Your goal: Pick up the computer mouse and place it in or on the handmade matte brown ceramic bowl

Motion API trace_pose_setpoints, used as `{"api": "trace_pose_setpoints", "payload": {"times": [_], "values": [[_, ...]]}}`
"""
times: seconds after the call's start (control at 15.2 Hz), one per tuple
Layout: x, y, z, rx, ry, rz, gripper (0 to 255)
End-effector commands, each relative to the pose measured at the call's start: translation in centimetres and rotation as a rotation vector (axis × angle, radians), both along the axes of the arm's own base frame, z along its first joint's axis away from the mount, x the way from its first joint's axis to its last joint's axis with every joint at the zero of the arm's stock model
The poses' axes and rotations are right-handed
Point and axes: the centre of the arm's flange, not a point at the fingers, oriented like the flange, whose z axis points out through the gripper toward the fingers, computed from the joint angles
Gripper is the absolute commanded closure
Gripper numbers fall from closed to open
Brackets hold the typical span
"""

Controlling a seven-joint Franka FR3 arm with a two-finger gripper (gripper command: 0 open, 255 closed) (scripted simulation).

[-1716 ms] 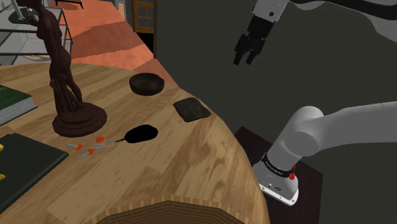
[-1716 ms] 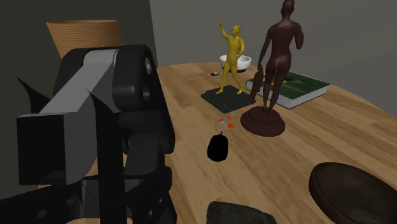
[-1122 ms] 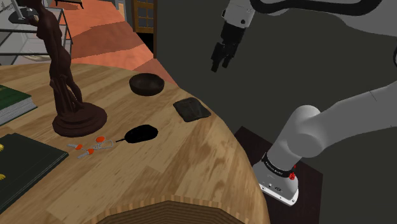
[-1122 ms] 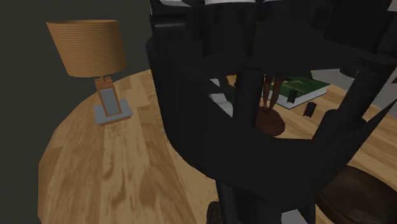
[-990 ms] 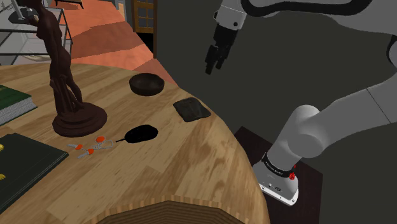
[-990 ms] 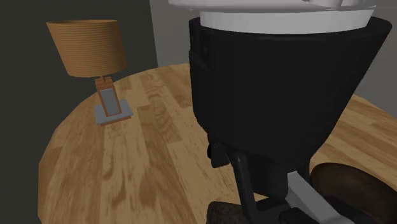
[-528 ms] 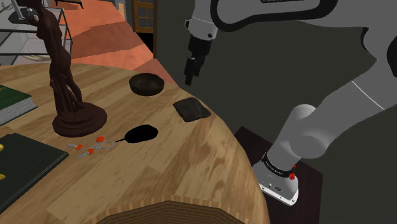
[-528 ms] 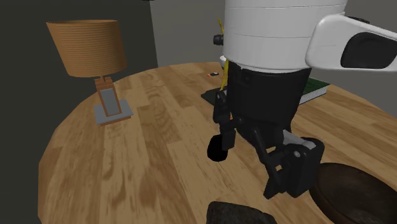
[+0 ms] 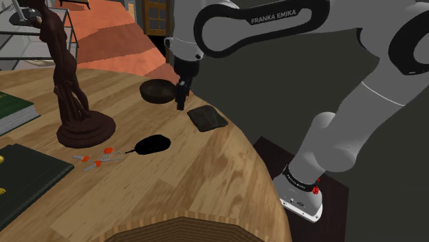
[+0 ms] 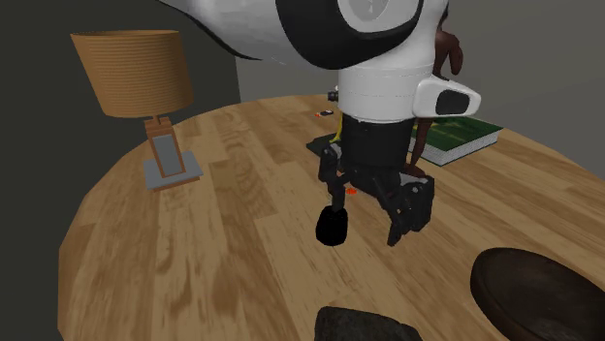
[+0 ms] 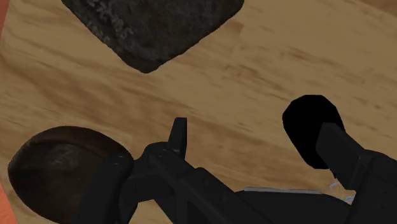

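Computer mouse (image 9: 152,144) lies untouched on the wooden table (image 9: 206,179), apart from the brown bowl (image 9: 157,90). The gripper (image 9: 181,96) hovers above, empty, fingers spread wide. Grasping, lifting and placing are all not yet done.

Arm (image 9: 357,117): glossy white rounded links joined by dark grey bands; white lettering "FRANKA EMIKA" (image 9: 275,15) on a black segment at 12 o'clock in the shoulder view; base collar (image 9: 300,196) black, with small pale print and red dots; claw (image 9: 181,103) all black, with two flat, angular fingers (image 11: 340,156).
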Motion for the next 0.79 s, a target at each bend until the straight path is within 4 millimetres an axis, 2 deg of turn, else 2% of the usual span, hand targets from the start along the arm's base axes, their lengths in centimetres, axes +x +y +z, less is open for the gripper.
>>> {"api": "trace_pose_setpoints", "payload": {"times": [0.0,0.33,0.66,0.73], "values": [[0.5,2.4,-1.3,-0.012,0.001,0.066,0],[0.8,8.5,-4.6,-0.042,0.005,0.226,0],[0.1,14.5,-8.1,-0.073,0.008,0.386,0],[-0.1,15.1,-8.5,-0.077,0.008,0.404,0]]}}
